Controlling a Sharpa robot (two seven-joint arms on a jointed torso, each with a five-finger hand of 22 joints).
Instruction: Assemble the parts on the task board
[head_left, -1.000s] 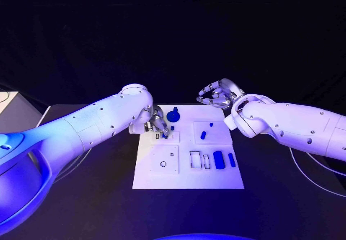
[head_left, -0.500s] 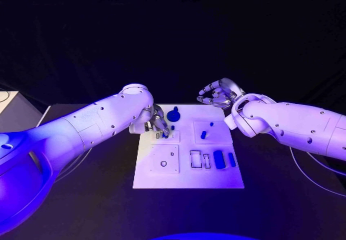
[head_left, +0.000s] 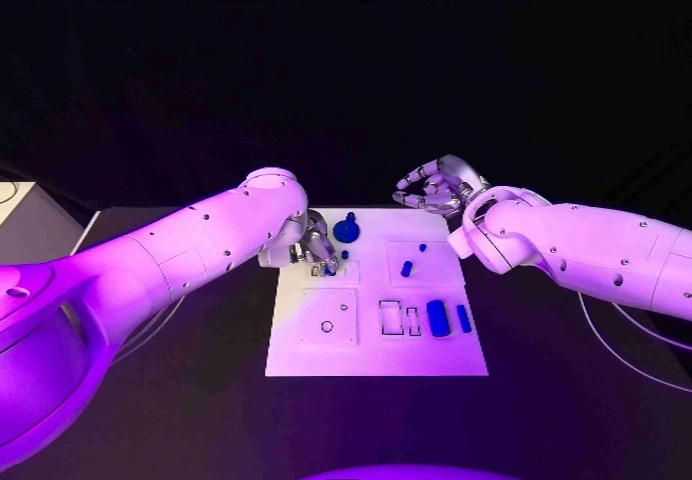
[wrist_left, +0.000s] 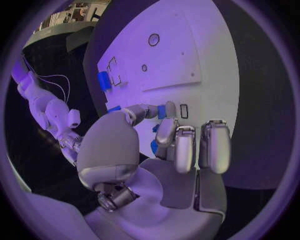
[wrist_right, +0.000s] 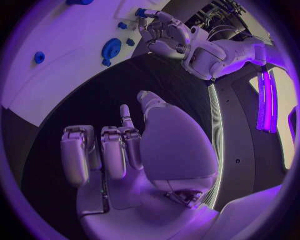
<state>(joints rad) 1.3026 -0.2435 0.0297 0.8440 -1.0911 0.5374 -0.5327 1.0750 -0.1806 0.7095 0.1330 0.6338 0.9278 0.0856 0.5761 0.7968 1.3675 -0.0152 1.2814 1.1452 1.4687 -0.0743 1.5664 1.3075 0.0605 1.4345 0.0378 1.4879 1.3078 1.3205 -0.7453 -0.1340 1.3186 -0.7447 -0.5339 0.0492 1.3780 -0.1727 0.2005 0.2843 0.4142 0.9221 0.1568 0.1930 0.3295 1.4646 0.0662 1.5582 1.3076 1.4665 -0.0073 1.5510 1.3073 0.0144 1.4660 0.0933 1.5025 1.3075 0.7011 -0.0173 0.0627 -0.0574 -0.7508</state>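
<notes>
The table was a flat, matte black surface. On its middle lay the board, a smooth white rectangular plate with raised square panels and shallow outlined recesses.

The left arm, glossy white and rounded, reached in over the board's far left corner. Its silver left hand had its fingers curled down and pinched a small blue part between thumb and a fingertip, held just above the board beside a small rectangular slot. The right arm lay past the board's right edge. The right hand hovered off the far right corner, over bare table, its fingers curled inward on nothing.

On the board, the largest blue piece was a round knob with a stem, standing near the far edge just beside the left hand. At the near right, a rounded block sat next to a slimmer bar, both lying on the board; two outlined recesses to their left held nothing. A short peg and a tiny stud stood on the right-hand square panel. The left panel carried a small ring-shaped hole.
</notes>
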